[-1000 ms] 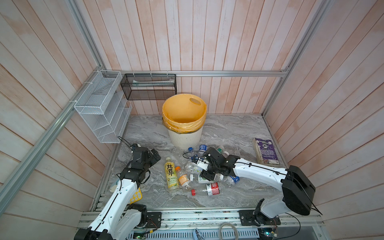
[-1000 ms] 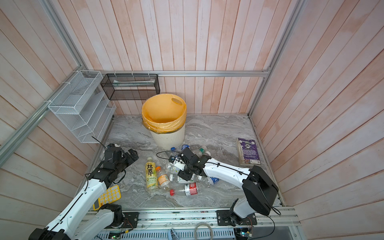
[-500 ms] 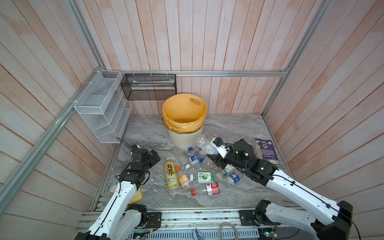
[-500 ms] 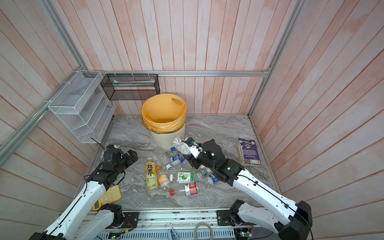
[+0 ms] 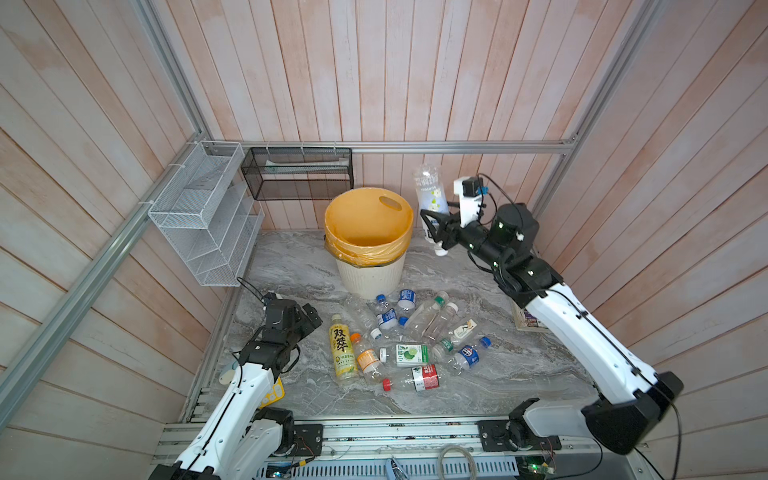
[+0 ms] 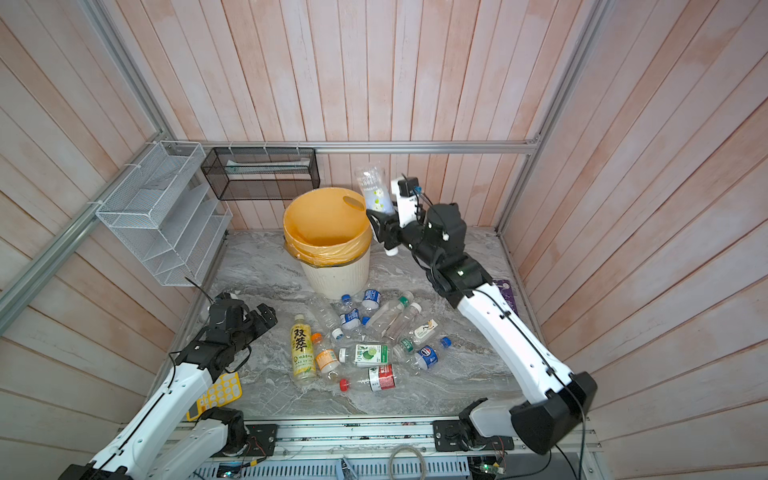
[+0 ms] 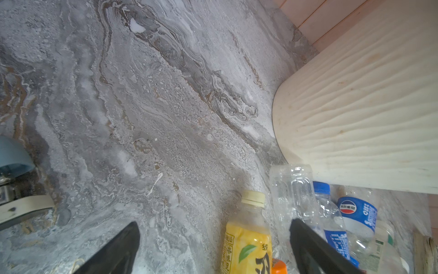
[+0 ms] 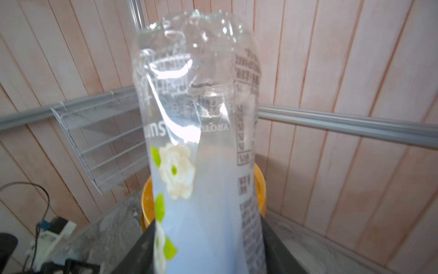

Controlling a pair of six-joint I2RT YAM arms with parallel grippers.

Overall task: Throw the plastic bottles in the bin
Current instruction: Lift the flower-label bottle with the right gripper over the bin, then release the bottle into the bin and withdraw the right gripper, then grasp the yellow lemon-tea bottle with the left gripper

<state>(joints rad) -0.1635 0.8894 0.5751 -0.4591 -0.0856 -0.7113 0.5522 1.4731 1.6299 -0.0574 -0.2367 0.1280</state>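
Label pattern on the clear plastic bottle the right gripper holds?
Clear plastic bottle: white flowers, green leaves, pale blue; right wrist view.

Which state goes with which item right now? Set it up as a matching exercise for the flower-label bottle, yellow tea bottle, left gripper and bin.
Items:
1. flower-label bottle
2. yellow tea bottle
3. left gripper
4. bin

States:
A. open, holding nothing
B. lying on the table
C. lined with an orange bag
D. held cap-down by the right gripper

Pairs: 1-D, 2-B, 3-A, 4-C
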